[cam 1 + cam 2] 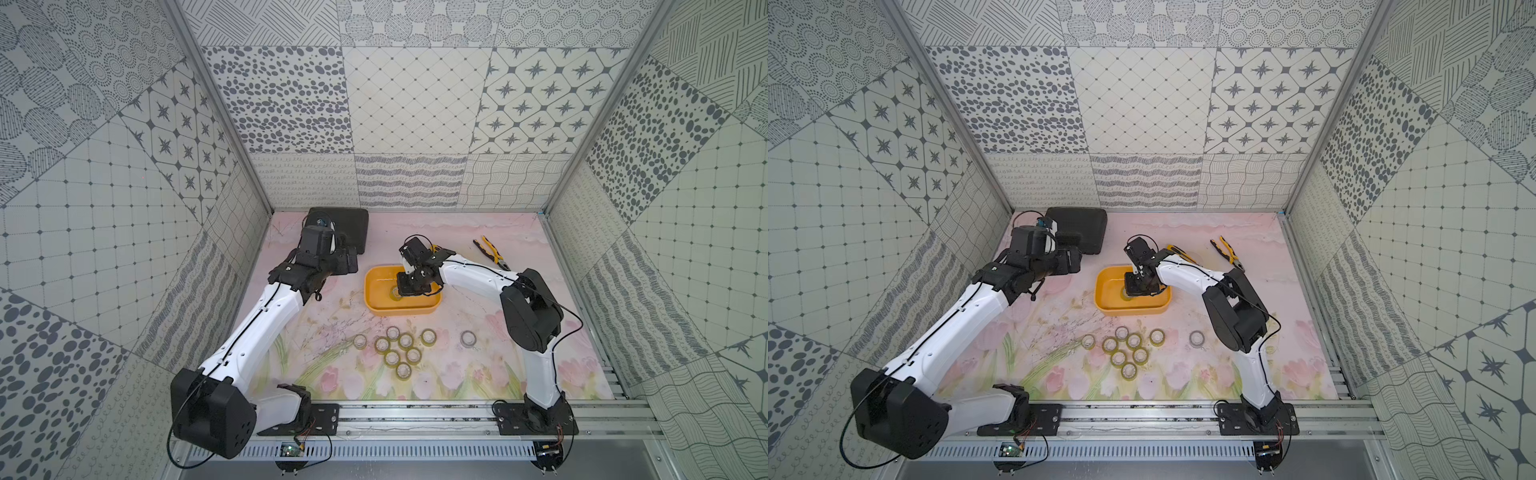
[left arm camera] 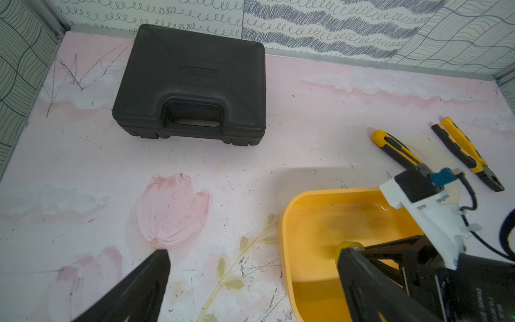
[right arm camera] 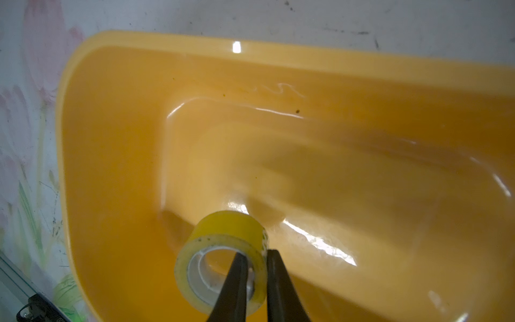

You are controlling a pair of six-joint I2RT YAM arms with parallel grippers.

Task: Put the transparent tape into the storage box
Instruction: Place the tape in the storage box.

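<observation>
while right gripper [image 3: 255, 253] pinches yellow-green transparent tape [image 3: 225, 231], pale core, above storage box [image 3: 111, 139], left gripper [image 2: 255, 248] gapes.

We find both top views bright and evenly lit from overhead, shadows under the arms [image 1: 257, 316] soft, the patterned walls [image 1: 83, 208] bent by wide-angle distortion toward the edges. In the right wrist view, white glare spots mark the glossy storage box [image 3: 306, 60]; its far floor is smeared, the transparent tape [image 3: 228, 225] sharp. In the left wrist view, the left gripper [image 2: 255, 249] is out of focus.
</observation>
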